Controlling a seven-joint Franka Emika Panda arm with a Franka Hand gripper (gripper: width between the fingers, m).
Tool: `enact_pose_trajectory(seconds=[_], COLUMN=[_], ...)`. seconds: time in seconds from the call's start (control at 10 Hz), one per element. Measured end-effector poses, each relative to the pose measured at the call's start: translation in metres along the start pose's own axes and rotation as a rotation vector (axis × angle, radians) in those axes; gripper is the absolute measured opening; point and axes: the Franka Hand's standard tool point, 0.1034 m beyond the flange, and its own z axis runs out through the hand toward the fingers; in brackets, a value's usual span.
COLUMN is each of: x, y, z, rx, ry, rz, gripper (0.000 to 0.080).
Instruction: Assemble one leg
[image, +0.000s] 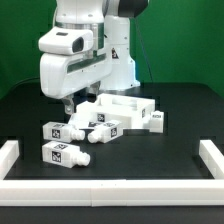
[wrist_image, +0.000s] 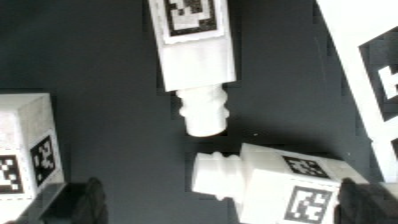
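Several white legs with black tags lie on the black table. In the wrist view one leg (wrist_image: 196, 50) points its round peg (wrist_image: 205, 108) toward a second leg (wrist_image: 281, 178) that lies tilted between my fingers, close to one finger (wrist_image: 370, 205). Parts of one more leg and the white panel show at the edges (wrist_image: 22, 140) (wrist_image: 377, 70). My gripper (wrist_image: 222, 208) is open and holds nothing. In the exterior view the gripper (image: 70, 108) hangs low over the group of legs (image: 100, 132) (image: 55, 130) (image: 64, 153).
The large white tray-like panel (image: 128, 108) lies just behind the legs, toward the exterior view's right. White rails border the table at the left (image: 8, 155), the right (image: 212, 158) and the front (image: 110, 190). A green backdrop stands behind.
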Motion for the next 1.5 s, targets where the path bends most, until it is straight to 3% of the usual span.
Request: enact_pose_trajectory(seconds=[0.1,0.2,0.5,0.6,0.9,1.1,1.2,1.3,1.4,1.5], x=[0.002,0.001,-0.014,-0.011,0.002,0.0,0.0,0.0,0.0,-0.001], y=[-0.003,-0.025,-0.093,-0.097,-0.088,-0.079,-0.08,-0.081,-0.081,-0.081], z=[0.0,0.003,0.028,0.037,0.065,0.069,0.069,0.069,0.069,0.069], rx=[-0.018,-0.04,-0.022,-0.027,-0.033,-0.037,-0.035,-0.034,-0.034,-0.034], ry=[0.011,0.03,0.039,0.048,0.068,0.071,0.07,0.07,0.07,0.07], rz=[-0.002,-0.011,-0.008,-0.014,-0.017,-0.011,-0.012,-0.011,-0.011,-0.011], gripper=[0.0649,0.0649,0.0649,0.0649,0.0649,0.0649,0.0599,0.0599,0.0422,0.0422])
